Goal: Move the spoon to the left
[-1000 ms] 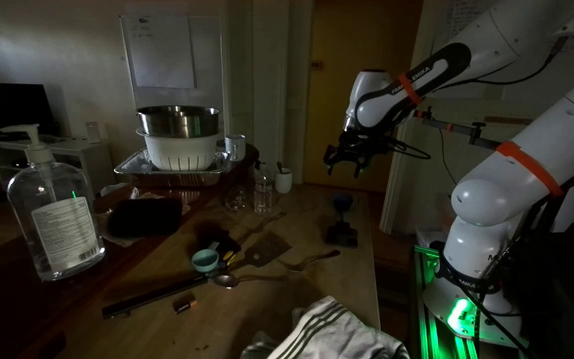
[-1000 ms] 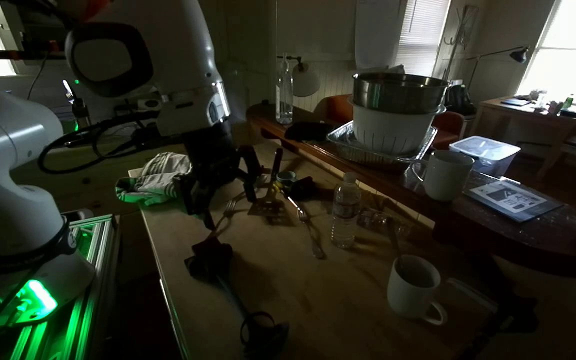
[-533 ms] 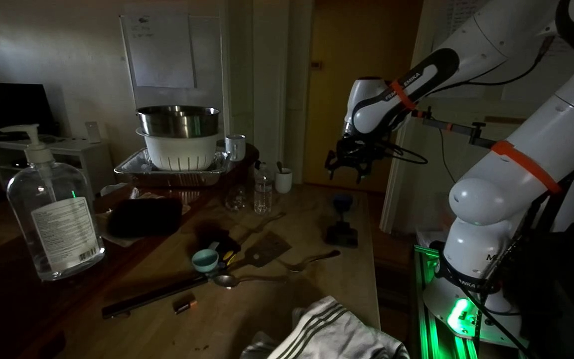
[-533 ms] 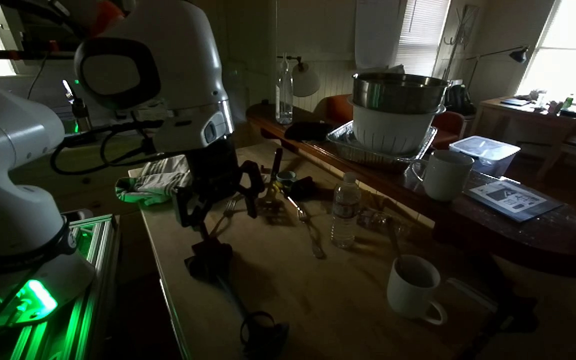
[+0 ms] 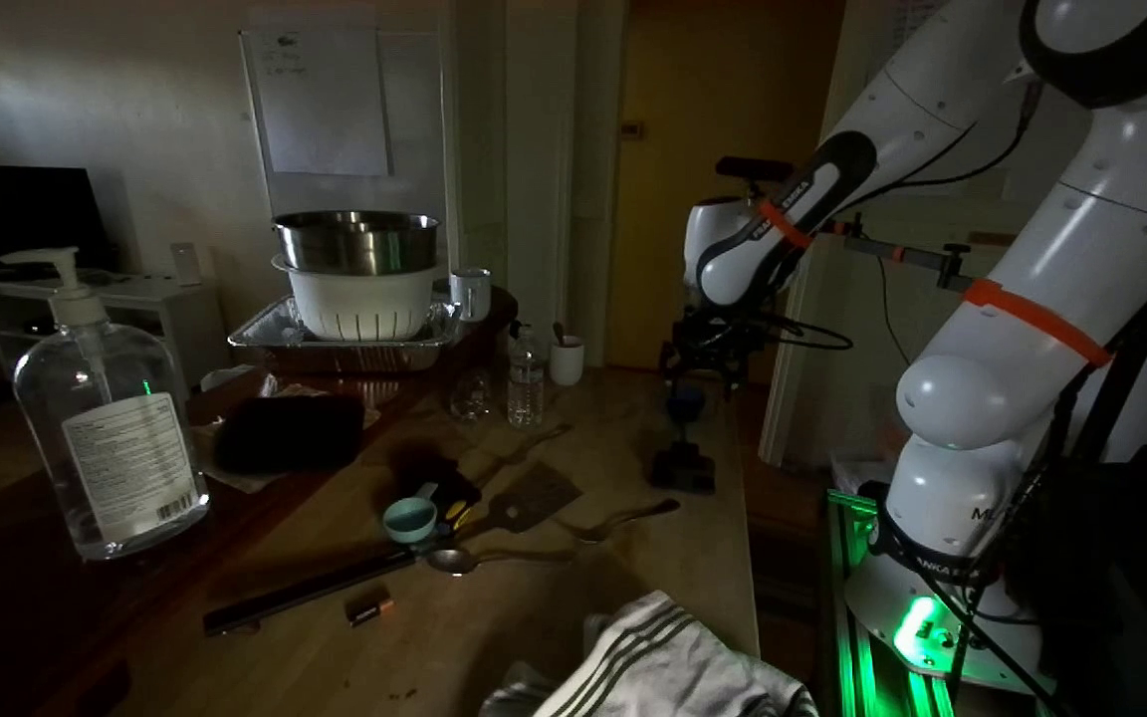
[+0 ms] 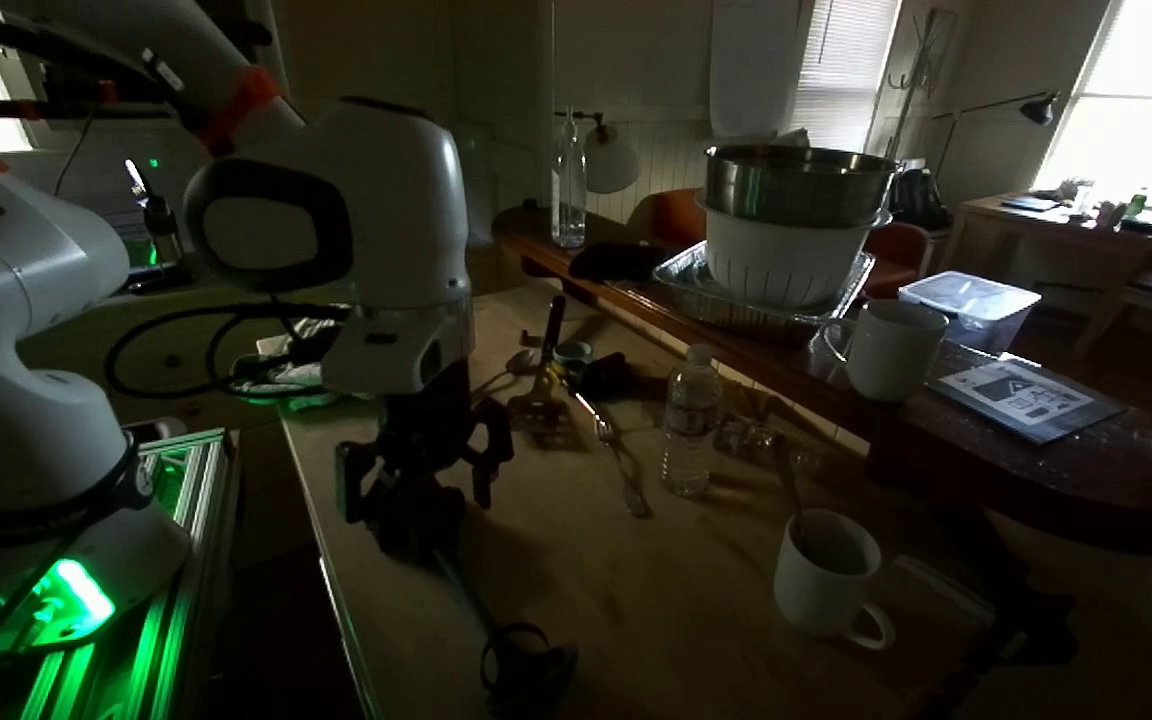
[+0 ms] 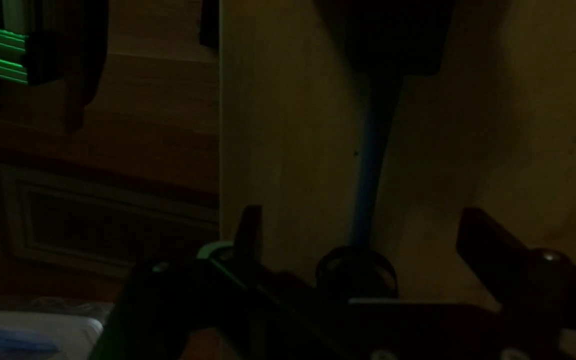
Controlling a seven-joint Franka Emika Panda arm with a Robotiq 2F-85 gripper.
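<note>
The gripper (image 7: 361, 208) is held above a wooden table (image 6: 626, 610), with its 2 fingers spread well apart. In the wrist view, a blue-handled tool (image 7: 371, 165) is framed between the fingertips and lower than them; whether the tool is touched cannot be told. In both exterior views, the spoon (image 5: 459, 563) is seen lying on the table, well apart from the gripper; its oval bowl is set near a small teal cup (image 5: 410, 521) and just beside the end of a black bar (image 5: 310, 592), and its slim handle is directed away from both. A spatula (image 5: 534, 498) is laid beside the spoon, on the side toward the gripper. In an exterior view, a fork (image 6: 621, 468) and an upright clear bottle (image 6: 692, 425) are found to the right of the gripper, and a white mug (image 6: 816, 592) is placed farther right and nearer the camera. A striped cloth (image 5: 668, 657) is heaped nearer the camera than the gripper in an exterior view.
</note>
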